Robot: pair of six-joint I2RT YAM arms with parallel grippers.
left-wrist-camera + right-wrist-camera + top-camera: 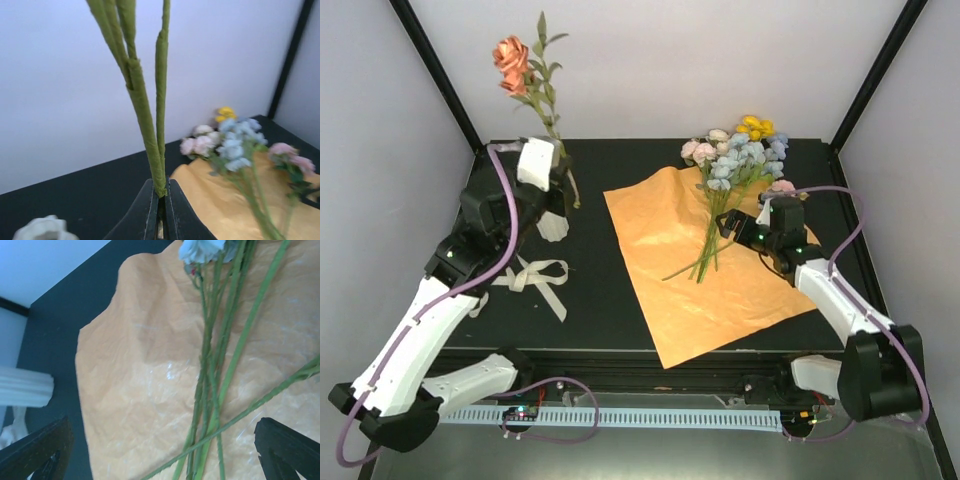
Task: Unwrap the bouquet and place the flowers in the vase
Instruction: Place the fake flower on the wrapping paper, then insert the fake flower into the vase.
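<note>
My left gripper (pixel 558 165) (pixel 160 195) is shut on the lower stem of an orange flower (pixel 513 65), holding it upright at the back left. Two green stems (pixel 145 120) rise from its jaws. The off-white vase (pixel 555 224) (pixel 25 387) stands just below, partly hidden by the left arm; its rim (pixel 42 227) shows at the wrist view's bottom edge. The remaining flowers (pixel 740 155) (pixel 225 145) lie loose on the unfolded orange paper (pixel 670 250) (pixel 140 380). My right gripper (pixel 730 226) (pixel 160 460) is open, its jaws straddling the green stems (pixel 210 365) on the paper, holding nothing.
A cream ribbon (pixel 535 280) lies on the black table (pixel 610 310) to the left of the paper. White walls and black corner posts (pixel 865 90) close in the back and sides. A white cable strip (pixel 640 415) runs along the near edge.
</note>
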